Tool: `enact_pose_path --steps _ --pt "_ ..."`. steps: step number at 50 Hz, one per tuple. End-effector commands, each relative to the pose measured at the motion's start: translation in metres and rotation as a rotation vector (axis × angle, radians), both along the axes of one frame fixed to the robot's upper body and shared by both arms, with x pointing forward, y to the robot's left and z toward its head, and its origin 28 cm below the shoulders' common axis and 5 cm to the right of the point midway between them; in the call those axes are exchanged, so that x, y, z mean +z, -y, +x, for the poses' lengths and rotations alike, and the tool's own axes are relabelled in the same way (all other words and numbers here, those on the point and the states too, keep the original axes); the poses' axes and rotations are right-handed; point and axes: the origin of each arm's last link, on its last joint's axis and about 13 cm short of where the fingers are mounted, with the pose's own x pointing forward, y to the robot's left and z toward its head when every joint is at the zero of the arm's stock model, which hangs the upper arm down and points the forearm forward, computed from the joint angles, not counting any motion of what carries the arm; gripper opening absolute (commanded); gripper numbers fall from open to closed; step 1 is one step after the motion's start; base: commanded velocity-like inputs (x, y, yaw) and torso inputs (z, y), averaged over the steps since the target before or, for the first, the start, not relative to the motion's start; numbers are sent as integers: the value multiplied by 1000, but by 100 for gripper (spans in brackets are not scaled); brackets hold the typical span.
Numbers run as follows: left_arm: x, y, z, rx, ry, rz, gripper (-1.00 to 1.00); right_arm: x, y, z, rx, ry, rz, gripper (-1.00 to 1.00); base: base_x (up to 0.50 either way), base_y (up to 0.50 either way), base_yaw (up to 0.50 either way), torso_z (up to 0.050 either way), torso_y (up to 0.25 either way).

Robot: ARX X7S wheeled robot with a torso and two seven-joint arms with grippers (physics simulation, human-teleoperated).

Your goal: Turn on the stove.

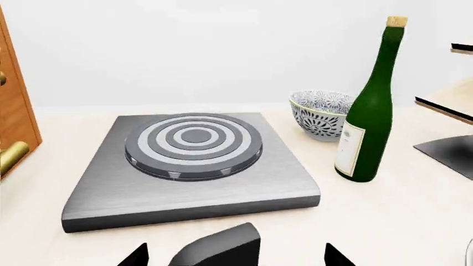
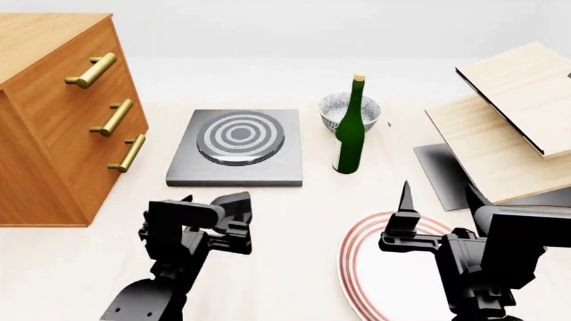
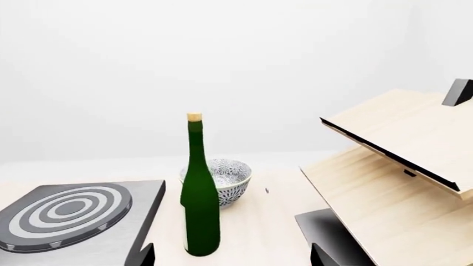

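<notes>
- Stove (image 2: 235, 148) sits on worktop (image 2: 295, 221) straight ahead of left hand (image 2: 234, 221), close; knob visible.
- Left hand nearer, fingers spread, empty.
- Right hand (image 2: 434, 194) off to the side, open, empty.

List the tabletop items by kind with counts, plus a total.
Stove: 1
Green wine bottle: 1
Patterned bowl: 1
Red-ringed plate: 1
Wooden drawer cabinet: 1
Stand with wooden boards: 1
Total: 6
</notes>
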Motion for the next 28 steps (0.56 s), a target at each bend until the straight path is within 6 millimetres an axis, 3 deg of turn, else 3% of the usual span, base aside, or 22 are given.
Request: enact_pose_path --steps 1,9,28 --pt "58 -2 -50 -131 180 -38 100 2 3 0 -17 9 10 100 0 0 0 0 0" --pt "63 -5 -61 -97 219 -2 100 1 2 -1 -14 7 14 100 0 0 0 0 0" --pt "54 -8 -58 -35 161 3 100 0 0 -2 -2 6 12 100 0 0 0 0 0"
